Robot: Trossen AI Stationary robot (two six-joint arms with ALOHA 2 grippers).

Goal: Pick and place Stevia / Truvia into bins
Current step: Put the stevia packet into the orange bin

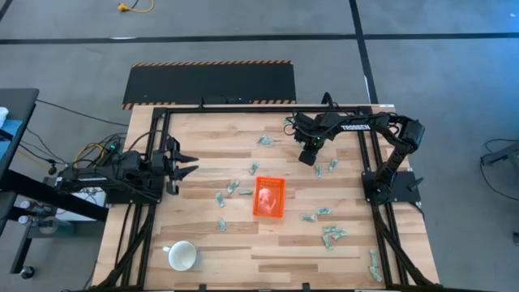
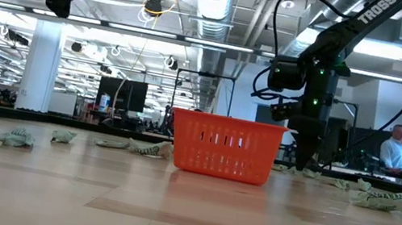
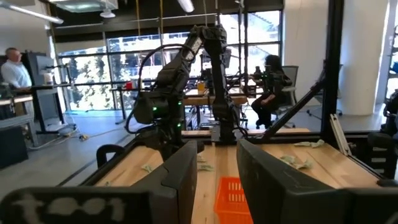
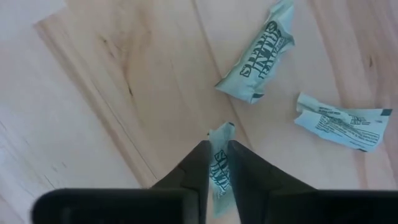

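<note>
Pale wood planks make up the table point(image 1: 243, 243) you see from above, with small pale green and white paper sachets point(image 1: 327, 235) scattered across it, mostly around and to the right of the small bright orange plastic bin point(image 1: 269, 197) near the middle. The bin's long axis runs front to back, and a light-coloured item lies inside it. Your right gripper point(image 1: 309, 156) is low over the table behind and to the right of the bin, next to two sachets point(image 1: 333, 166). The left gripper point(image 1: 188, 163) waits at the left side, fingers spread apart and holding nothing. A white mug point(image 1: 182, 256) lies near the front left.

From table height, you see the bin's point(image 2: 222, 145) slotted wall, crumpled sachets point(image 2: 15, 138) lying flat on the wood, and the right arm point(image 2: 315, 91) coming down behind the bin; a person stands in the room beyond.

The left wrist view looks across to the right arm, with the bin point(image 3: 232, 200) between its own fingers.

Only the right wrist view shows you the grip: the right gripper point(image 4: 216, 168) is clamped on one sachet point(image 4: 219, 163), held on edge with its long axis in line with the fingers and its end poking out past the tips. Two more crumpled printed sachets point(image 4: 260, 57) lie just beyond.
</note>
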